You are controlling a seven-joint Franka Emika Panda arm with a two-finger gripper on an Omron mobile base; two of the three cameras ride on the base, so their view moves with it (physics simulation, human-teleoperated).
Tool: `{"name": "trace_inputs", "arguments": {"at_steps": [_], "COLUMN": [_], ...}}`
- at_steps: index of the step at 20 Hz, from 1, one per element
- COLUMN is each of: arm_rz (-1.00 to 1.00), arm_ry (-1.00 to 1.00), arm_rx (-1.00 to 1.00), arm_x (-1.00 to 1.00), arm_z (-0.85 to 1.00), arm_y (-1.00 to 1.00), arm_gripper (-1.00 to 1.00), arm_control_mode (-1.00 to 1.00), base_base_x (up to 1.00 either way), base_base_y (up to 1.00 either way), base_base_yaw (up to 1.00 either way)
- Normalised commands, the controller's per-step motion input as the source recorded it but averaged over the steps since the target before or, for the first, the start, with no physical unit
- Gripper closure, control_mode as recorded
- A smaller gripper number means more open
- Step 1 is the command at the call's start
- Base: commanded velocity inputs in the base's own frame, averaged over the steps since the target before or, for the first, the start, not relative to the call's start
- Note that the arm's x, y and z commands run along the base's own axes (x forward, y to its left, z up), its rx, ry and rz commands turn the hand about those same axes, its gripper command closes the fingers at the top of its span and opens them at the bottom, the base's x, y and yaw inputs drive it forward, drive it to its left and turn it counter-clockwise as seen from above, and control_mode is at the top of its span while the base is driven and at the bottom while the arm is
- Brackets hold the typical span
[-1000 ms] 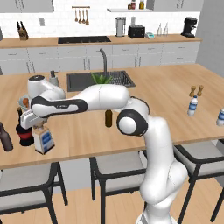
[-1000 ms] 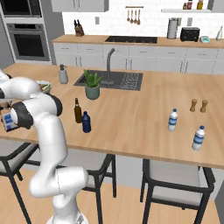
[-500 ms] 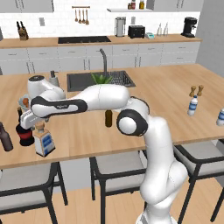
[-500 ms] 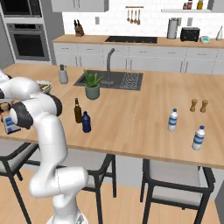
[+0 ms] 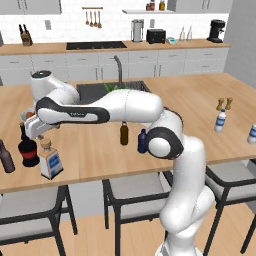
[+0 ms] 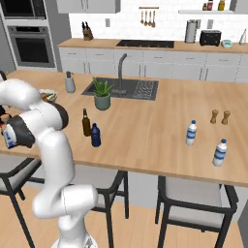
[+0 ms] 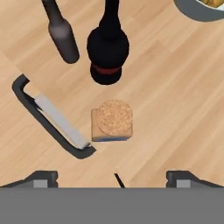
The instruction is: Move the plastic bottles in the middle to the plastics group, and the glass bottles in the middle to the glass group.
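Spread wide, the claw (image 7: 112,177) is hanging directly above the square clear bottle (image 7: 111,121), its two dark fingertips (image 7: 43,177) standing apart on either side with nothing between them. Seen from the left base view, that bottle (image 5: 50,160) is standing upright near the front edge of the wooden island counter (image 5: 200,115), just beside the round-bellied black bottle (image 5: 28,148) with its red band and near the plain dark-brown bottle (image 5: 6,157). Further along the counter, the slim brown bottle (image 5: 124,133) and the stubby dark-blue bottle (image 5: 143,141) are waiting side by side in the middle. Well apart at the far end, two white bottles with blue labels (image 6: 192,133) are standing near a pair of shakers (image 6: 219,116).
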Motion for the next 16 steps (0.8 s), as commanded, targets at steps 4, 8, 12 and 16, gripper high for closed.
{"name": "trace_inputs", "arguments": {"at_steps": [4, 8, 12, 16], "arm_rz": [-0.06, -0.13, -0.15, -0.15], "arm_ry": [-0.02, 0.0, 0.0, 0.0], "arm_rx": [0.09, 0.12, 0.12, 0.13], "arm_x": [-0.31, -0.1, -0.01, 0.0], "arm_z": [0.26, 0.0, 0.0, 0.0], "arm_y": [-0.99, -1.0, -1.0, -1.0], "arm_gripper": [-1.0, -1.0, -1.0, -1.0], "arm_control_mode": [-1.0, -1.0, -1.0, -1.0], "base_base_x": [0.0, 0.0, 0.0, 0.0], "base_base_y": [0.0, 0.0, 0.0, 0.0], "base_base_yaw": [0.0, 0.0, 0.0, 0.0]}}
